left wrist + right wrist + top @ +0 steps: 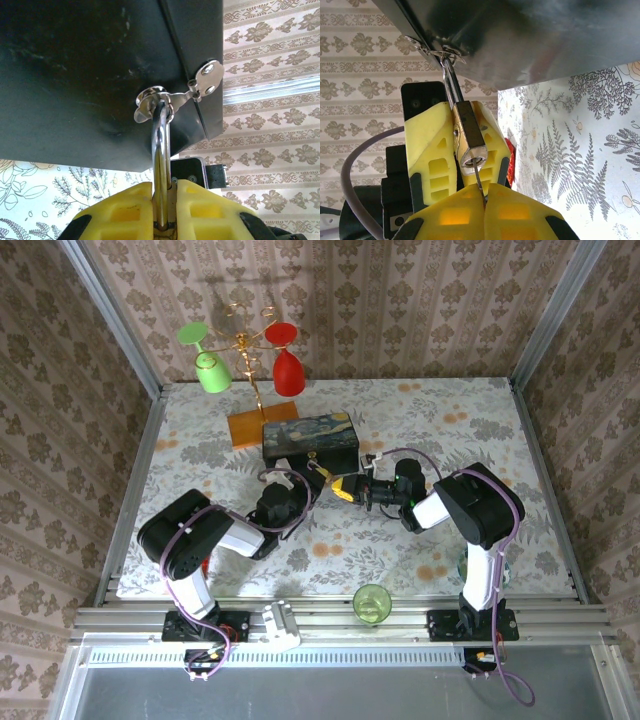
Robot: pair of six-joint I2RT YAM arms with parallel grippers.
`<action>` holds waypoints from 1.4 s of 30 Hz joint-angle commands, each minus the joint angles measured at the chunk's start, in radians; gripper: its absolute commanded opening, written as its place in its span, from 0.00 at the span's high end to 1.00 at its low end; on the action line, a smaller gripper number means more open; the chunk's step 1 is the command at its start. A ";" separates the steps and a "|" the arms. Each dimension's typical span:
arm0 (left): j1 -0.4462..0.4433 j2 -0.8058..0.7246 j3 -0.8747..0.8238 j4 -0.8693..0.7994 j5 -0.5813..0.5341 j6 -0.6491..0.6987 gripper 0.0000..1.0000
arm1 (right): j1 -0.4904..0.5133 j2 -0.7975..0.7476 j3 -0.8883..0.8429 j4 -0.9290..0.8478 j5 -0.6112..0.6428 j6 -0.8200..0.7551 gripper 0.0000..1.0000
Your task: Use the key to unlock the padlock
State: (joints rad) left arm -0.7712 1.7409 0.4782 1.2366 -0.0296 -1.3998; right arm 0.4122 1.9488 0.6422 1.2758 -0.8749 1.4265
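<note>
The brass padlock [468, 131] hangs by its silvery shackle [161, 142] from the clasp ring on the dark blue box [85, 75]. My left gripper [165, 200] is shut on the padlock body, its yellow fingers [430, 150] on either side. Below it, my right gripper [484, 200] is shut on the thin grey key [479, 181], whose blade tip is in the keyhole on the padlock's bottom face. From above, both grippers meet in front of the box [310, 440], the left gripper [322, 474] beside the right gripper [345, 490].
A gold glass rack on a wooden base [250, 427] stands behind the box, holding a green glass [207, 365] and a red glass [287, 365]. A green cup [372, 602] sits at the near table edge. Patterned walls close in on three sides.
</note>
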 commanded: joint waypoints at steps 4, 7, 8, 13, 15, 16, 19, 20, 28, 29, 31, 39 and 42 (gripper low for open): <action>-0.034 -0.038 0.016 0.073 0.126 -0.026 1.00 | 0.010 -0.026 0.007 0.022 0.090 -0.153 1.00; -0.041 -0.046 0.013 0.072 0.124 -0.025 1.00 | -0.001 -0.015 0.041 0.035 0.085 -0.178 1.00; -0.041 -0.044 0.014 0.073 0.129 -0.030 1.00 | 0.004 -0.007 0.061 0.042 0.078 -0.167 1.00; -0.046 -0.051 0.004 0.073 0.121 -0.035 1.00 | 0.036 -0.061 0.129 0.033 0.024 -0.247 1.00; -0.046 -0.056 -0.001 0.074 0.115 -0.030 1.00 | 0.014 -0.067 0.124 -0.002 0.051 -0.260 1.00; -0.047 -0.056 0.001 0.074 0.117 -0.030 1.00 | 0.001 -0.066 0.129 -0.055 0.060 -0.277 1.00; -0.051 -0.053 0.012 0.073 0.125 -0.030 1.00 | -0.009 -0.076 0.131 -0.232 0.093 -0.384 1.00; -0.055 -0.053 0.011 0.074 0.123 -0.032 1.00 | -0.009 -0.063 0.134 -0.247 0.093 -0.386 1.00; -0.059 -0.060 -0.003 0.072 0.110 -0.024 1.00 | -0.001 -0.071 0.102 -0.441 0.205 -0.466 1.00; -0.062 -0.060 -0.005 0.073 0.110 -0.028 1.00 | -0.001 -0.066 0.083 -0.378 0.182 -0.460 1.00; -0.062 -0.058 -0.010 0.073 0.106 -0.024 1.00 | -0.005 -0.042 0.064 -0.255 0.140 -0.411 1.00; -0.076 -0.041 -0.021 0.071 0.102 -0.001 1.00 | 0.001 -0.047 0.109 -0.280 0.121 -0.398 1.00; -0.075 -0.013 -0.029 0.073 0.101 0.009 1.00 | 0.000 -0.022 0.148 -0.322 0.067 -0.251 1.00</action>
State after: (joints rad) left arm -0.7784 1.7161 0.4538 1.2118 -0.0818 -1.4174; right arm 0.4149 1.8912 0.7193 0.9737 -0.8661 1.0821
